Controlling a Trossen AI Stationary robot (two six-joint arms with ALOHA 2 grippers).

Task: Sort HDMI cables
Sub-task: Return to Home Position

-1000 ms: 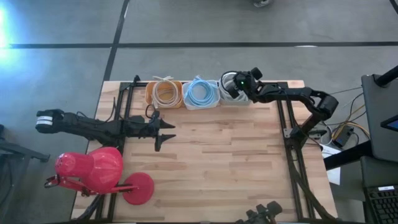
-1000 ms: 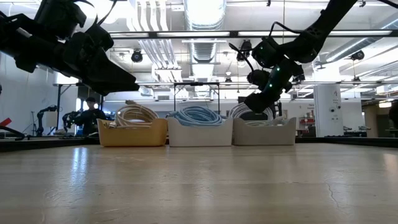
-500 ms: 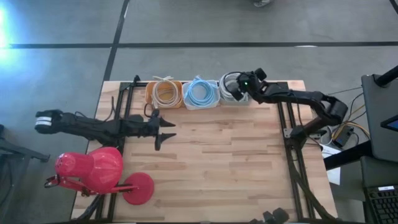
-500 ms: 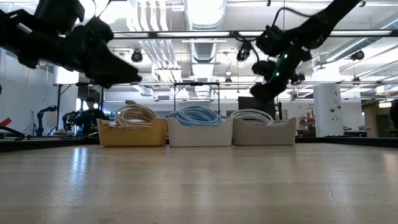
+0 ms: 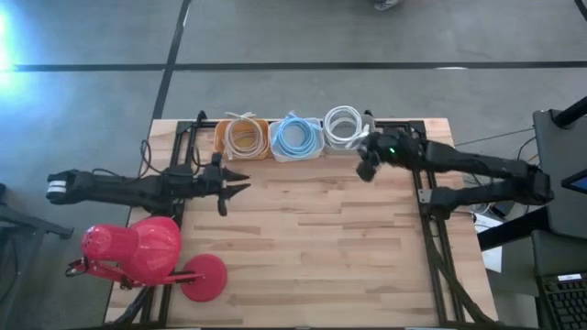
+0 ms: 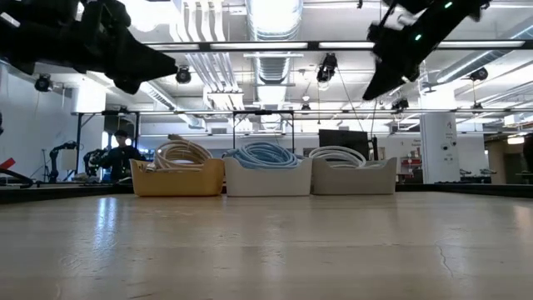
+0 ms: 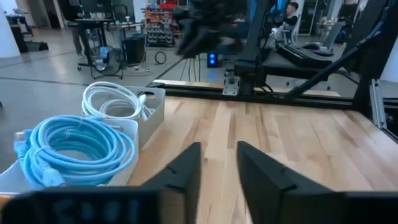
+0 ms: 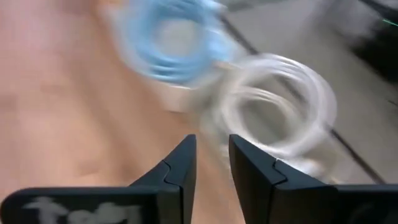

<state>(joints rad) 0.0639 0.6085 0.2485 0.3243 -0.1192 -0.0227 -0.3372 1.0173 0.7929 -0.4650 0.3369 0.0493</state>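
Three tubs stand in a row at the table's far edge. The orange tub holds beige HDMI cables, the middle white tub light blue ones, and the right white tub white ones. The coils rest in their tubs and rise above the rims. My right gripper hangs open, high above the table, just near and right of the white-coil tub. My left gripper is open, holds nothing, and hovers near the orange tub.
A red lamp-like object with a round red base lies at the table's near left corner. Black arm frames run along both sides. Bare wood fills the middle and near part of the table.
My right gripper has lifted off the white coils in the right tub and drawn back toward the near and right side, rising high; the white coils stay in the tub. My left gripper has risen and moved a little toward the far left.
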